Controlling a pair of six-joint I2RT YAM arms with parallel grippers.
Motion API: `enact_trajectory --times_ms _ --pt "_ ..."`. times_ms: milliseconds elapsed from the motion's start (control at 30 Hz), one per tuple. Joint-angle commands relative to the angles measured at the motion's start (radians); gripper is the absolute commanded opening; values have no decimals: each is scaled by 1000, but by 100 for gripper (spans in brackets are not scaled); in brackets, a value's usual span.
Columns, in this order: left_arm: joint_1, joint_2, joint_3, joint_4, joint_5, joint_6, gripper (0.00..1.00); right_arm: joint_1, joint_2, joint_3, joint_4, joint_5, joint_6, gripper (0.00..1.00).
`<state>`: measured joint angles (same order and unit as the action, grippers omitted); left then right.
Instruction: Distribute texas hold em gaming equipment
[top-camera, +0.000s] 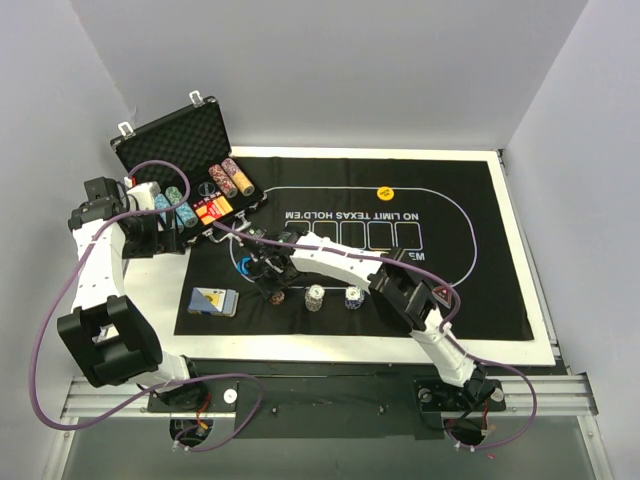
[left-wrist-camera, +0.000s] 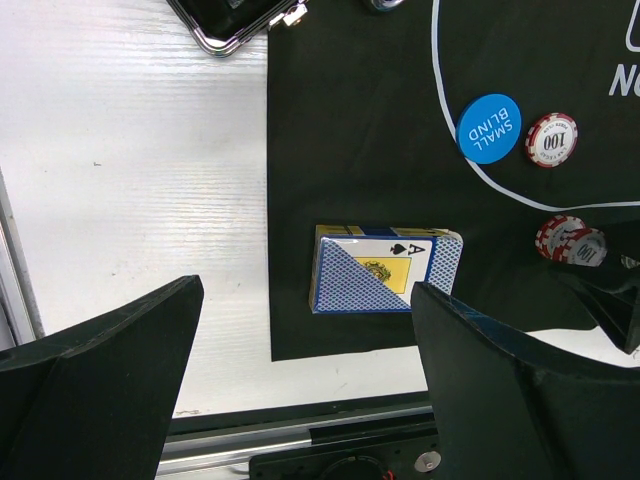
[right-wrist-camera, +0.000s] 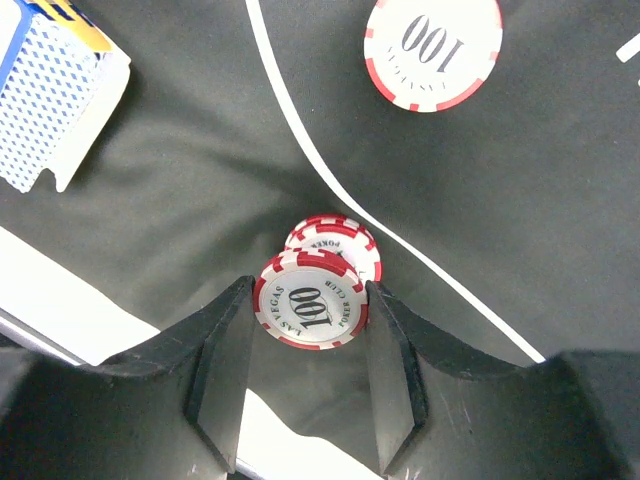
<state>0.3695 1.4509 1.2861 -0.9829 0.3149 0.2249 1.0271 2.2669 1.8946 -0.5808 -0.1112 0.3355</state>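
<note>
Right gripper (right-wrist-camera: 309, 318) clamps a red-white 100 chip stack (right-wrist-camera: 325, 250) at the felt mat (right-wrist-camera: 500, 250) near left, likely mid-placement; next: settle it, release cleanly; left gripper (left-wrist-camera: 305, 330) wide open.

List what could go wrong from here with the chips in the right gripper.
1. The right gripper pinches a red-and-white 100 chip stack whose lower chips sit offset from the top one. They may slip out, or the stack may topple on release.
2. The card deck lies close by on the felt mat. A sideways swing of the fingers could nudge it.
</note>
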Motion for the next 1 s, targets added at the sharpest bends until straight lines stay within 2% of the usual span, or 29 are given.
enact_trajectory --times_ms 0,967 --pt "8 -4 21 21 21 11 97 -5 23 40 -31 -16 3 36" --pt "8 -15 5 26 26 11 97 -13 -4 12 -22 12 -1 39"
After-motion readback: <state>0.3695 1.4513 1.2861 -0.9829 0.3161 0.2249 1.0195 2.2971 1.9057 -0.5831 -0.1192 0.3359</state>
